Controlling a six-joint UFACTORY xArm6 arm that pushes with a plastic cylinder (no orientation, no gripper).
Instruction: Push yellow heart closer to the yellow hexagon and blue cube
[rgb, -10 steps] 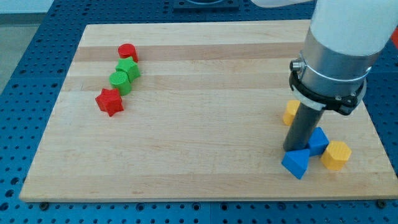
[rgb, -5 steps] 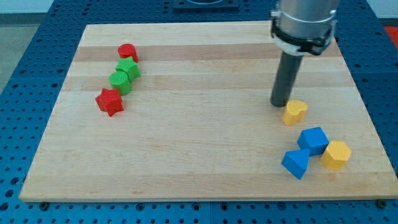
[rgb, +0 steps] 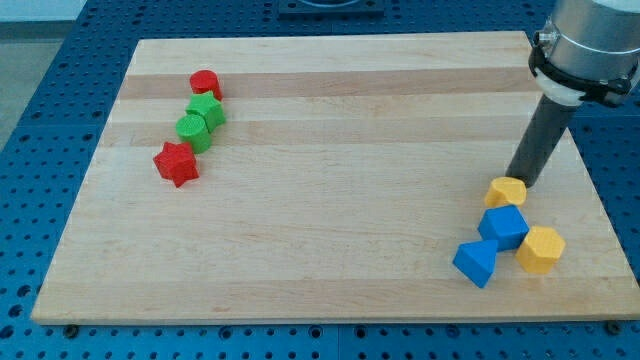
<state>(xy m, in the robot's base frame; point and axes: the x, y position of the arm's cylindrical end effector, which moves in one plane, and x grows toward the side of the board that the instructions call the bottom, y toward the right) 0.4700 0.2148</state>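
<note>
The yellow heart (rgb: 506, 191) lies at the view's lower right, just above the blue cube (rgb: 503, 227) and touching or nearly touching it. The yellow hexagon (rgb: 541, 249) sits to the right of and below the cube. A blue triangular block (rgb: 475, 263) lies to the cube's lower left. My tip (rgb: 519, 182) stands at the heart's upper right edge, in contact with it or nearly so.
At the view's upper left, a red cylinder (rgb: 205, 84), two green blocks (rgb: 208, 110) (rgb: 193, 131) and a red star (rgb: 176, 163) form a slanted line. The wooden board (rgb: 330, 180) ends close to the right of the yellow hexagon.
My tip went from beside the blue cube up to the heart's upper left, then round to its upper right. The heart moved down and right to the blue cube.
</note>
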